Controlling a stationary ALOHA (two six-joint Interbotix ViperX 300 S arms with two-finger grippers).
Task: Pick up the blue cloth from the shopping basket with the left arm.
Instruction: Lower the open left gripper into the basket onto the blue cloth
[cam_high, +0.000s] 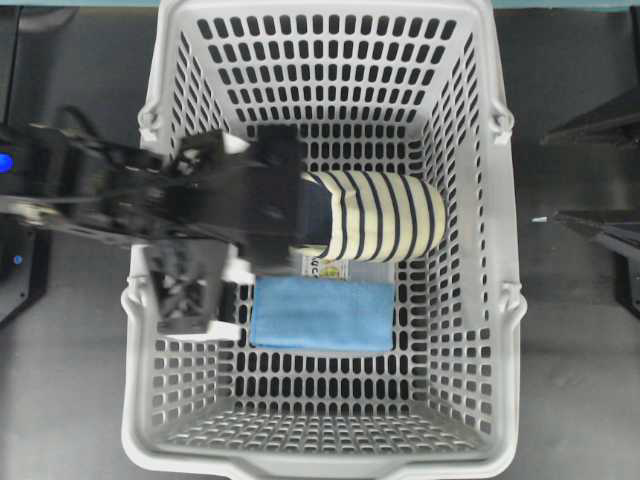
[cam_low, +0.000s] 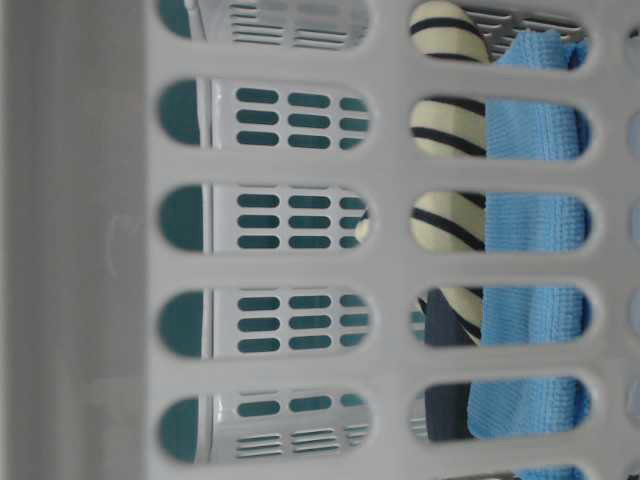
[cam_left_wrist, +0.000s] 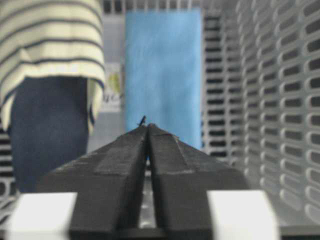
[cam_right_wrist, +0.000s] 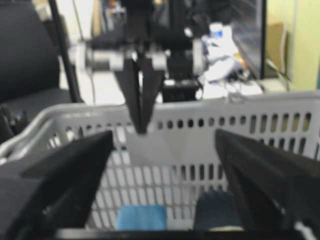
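Overhead exterior view: the shopping basket (cam_high: 480, 200), light grey with slotted walls and floor, fills most of the frame and stands on a dark bench (cam_high: 580, 380). On its floor the blue cloth (cam_high: 322, 313) lies flat, nearer the basket's near wall than the far one and roughly midway between its side walls. Just beside the cloth, toward the far wall, lies a navy and cream striped slipper (cam_high: 385, 215), with a small printed tag (cam_high: 325, 268) showing between the 2 items.

The left arm (cam_high: 110, 190) reaches in over the basket's left rim, its bulky wrist covering the slipper's navy end. The left end effector (cam_left_wrist: 147, 131) is seen from its own wrist camera with both fingers pressed together at the tips, clenched on nothing, poised above the basket floor with the cloth directly ahead of it. No contact with the cloth is visible.

The right end effector (cam_right_wrist: 162, 170) sits outside the basket, fingers spread wide apart and released, facing the basket's wall.

Table-level view: cloth and slipper show through the wall slots, side by side.
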